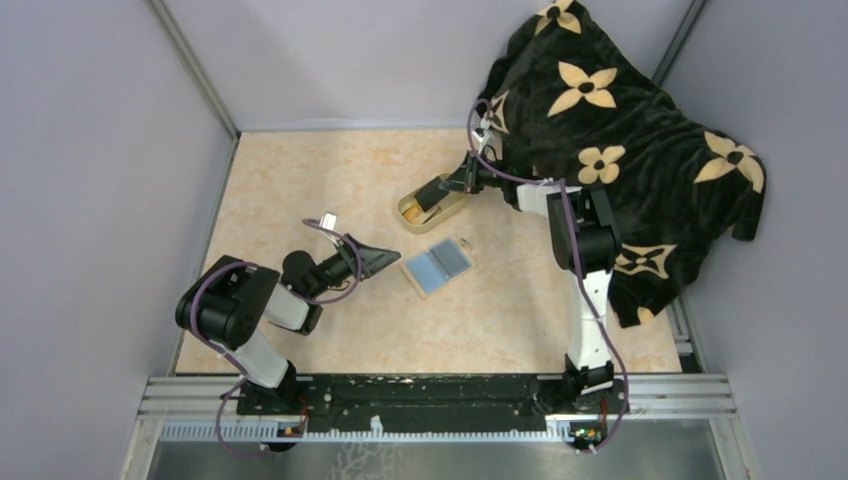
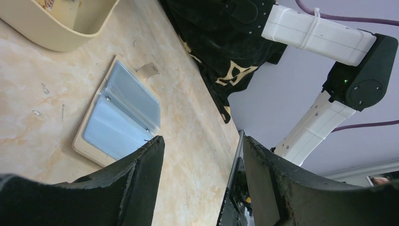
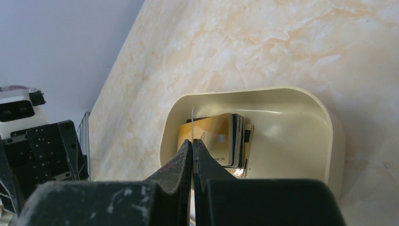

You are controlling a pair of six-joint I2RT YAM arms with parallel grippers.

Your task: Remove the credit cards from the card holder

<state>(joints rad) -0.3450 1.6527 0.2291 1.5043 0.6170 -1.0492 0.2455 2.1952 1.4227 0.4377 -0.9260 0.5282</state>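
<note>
Card drop into dish is the step in hand, by my read. Your right hand [image 3: 192, 141] is clenched on one thin card [image 3: 193, 120], seen edge-on, w/ its top edge poking up between the fingertips. It hangs over the oval cream-yellow shallow dish [image 3: 306, 117], where a stack of thin rectangular credit cards [image 3: 219, 141], gold face on top, lies inside.

To do it well: lower till the card is inside the rim, tilt it flat toward the stack, then let go. Dropped on edge, it could lean on the wall or bounce out.

Your left hand [image 2: 202, 141] is released, fingers wide, nothing between them, near the flat tan bifold card holder [image 2: 123, 113]. That lies open on the desk [image 1: 300, 180], blue-grey faces up; pockets look empty, can't be sure.

Desk is a pale peach marble-look top. Lilac-grey walls [image 1: 100, 150] on three sides. Black fleece blanket w/ cream flowers [image 1: 620, 130] is draped at far right.
</note>
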